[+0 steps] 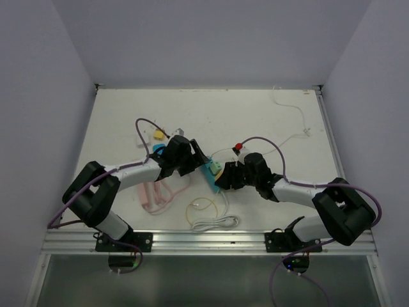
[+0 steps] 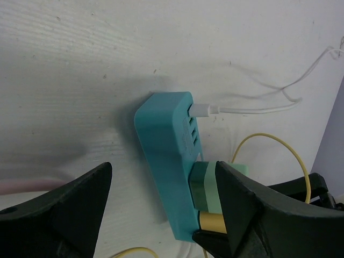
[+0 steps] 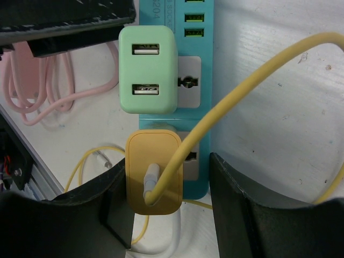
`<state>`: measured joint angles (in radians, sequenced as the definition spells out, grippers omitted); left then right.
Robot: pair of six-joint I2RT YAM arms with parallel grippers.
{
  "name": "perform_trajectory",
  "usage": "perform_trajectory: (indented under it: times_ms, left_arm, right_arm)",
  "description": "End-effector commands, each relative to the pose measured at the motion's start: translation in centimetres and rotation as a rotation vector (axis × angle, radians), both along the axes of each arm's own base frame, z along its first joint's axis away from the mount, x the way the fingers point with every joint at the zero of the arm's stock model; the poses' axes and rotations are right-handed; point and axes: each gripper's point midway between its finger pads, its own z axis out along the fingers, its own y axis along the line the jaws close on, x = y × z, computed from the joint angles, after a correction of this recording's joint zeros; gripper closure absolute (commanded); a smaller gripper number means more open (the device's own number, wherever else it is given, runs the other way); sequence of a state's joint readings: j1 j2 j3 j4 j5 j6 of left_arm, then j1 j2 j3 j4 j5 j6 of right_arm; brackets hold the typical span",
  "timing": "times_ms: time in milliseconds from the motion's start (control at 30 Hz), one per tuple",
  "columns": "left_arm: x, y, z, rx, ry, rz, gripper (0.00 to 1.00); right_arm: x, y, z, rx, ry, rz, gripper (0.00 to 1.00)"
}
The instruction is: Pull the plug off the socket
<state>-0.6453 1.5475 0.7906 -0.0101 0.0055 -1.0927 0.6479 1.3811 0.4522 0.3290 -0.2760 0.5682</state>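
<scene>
A teal power strip [image 1: 213,170] lies mid-table; it also shows in the left wrist view [image 2: 166,156] and the right wrist view [image 3: 198,48]. A mint-green plug [image 3: 148,70] and a yellow plug [image 3: 154,172] with a yellow cable [image 3: 258,70] sit in its sockets. My left gripper [image 2: 163,177] is open and straddles the strip, its right finger [image 2: 258,215] beside the green plug [image 2: 207,185]. My right gripper [image 3: 167,166] is closed on the yellow plug and the strip's end, its left finger [image 3: 97,215] right against the plug.
A white cable [image 2: 252,110] is plugged into the strip's USB port. A pink cable bundle [image 1: 153,195] lies left of the strip. A yellow cable loop [image 1: 203,208] and a white coil [image 1: 214,224] lie in front. White walls enclose the table.
</scene>
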Motion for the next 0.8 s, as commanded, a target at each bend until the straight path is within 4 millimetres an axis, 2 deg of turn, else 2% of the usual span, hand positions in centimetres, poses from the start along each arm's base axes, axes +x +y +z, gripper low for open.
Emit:
perform_trajectory:
  times_ms: [0,300,367,467,533,567,667,733,767]
  left_arm:
    - [2.2,-1.8,1.5,-0.058,-0.076,0.041,0.2]
    - [2.8,-2.9,-0.4,-0.074,-0.059,0.055,0.32]
    - [2.8,-3.0,-0.4,-0.083,-0.062,0.062,0.4]
    - [2.9,-3.1,-0.7,-0.087,-0.059,0.066,0.47]
    - [3.0,-3.2,-0.8,-0.088,-0.058,0.07,0.54]
    - [3.0,-3.2,-0.7,-0.092,-0.061,0.071,0.64]
    - [2.9,-3.2,-0.6,-0.099,-0.064,0.076,0.78]
    - [2.6,-3.0,-0.4,-0.101,-0.068,0.076,0.85]
    - [2.5,-2.9,0.1,-0.106,-0.076,0.079,0.95]
  right_arm:
    - [0.1,1.1,1.2,0.064,-0.029,0.022,1.0]
    - [-0.1,1.1,1.0,0.074,-0.023,0.02,1.0]
    - [-0.1,1.1,1.0,0.075,-0.021,0.018,1.0]
    - [-0.2,1.1,1.0,0.078,-0.02,0.02,1.0]
    - [-0.2,1.1,1.1,0.081,-0.021,0.019,1.0]
    - [-0.2,1.1,1.1,0.081,-0.022,0.021,1.0]
    - [-0.2,1.2,1.5,0.086,-0.025,0.022,0.96]
    - [-0.4,1.1,1.7,0.076,-0.02,0.027,0.9]
    - [-0.5,0.8,2.0,0.071,-0.016,0.022,0.86]
